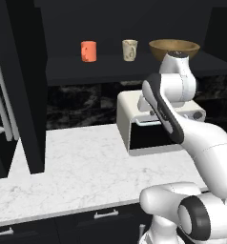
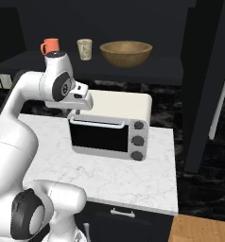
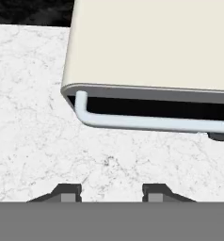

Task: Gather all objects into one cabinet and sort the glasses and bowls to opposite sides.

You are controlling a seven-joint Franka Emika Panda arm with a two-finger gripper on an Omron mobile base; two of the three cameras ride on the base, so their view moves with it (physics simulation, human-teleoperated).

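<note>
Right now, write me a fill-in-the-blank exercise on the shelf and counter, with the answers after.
1. On the cabinet shelf, the cream cup stands between the orange cup and the ____.
2. The toaster oven sits on the ____ counter.
3. In the hand view, the gripper looks down at the oven's silver ____.
4. Its jaws hold ____.

Answers: bowl; marble; handle; nothing

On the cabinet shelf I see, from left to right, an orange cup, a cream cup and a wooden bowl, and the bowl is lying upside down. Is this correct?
Not quite. The wooden bowl stands upright with its opening upward, as the right base view shows. The order is right: orange cup, cream cup, then the bowl.
</note>
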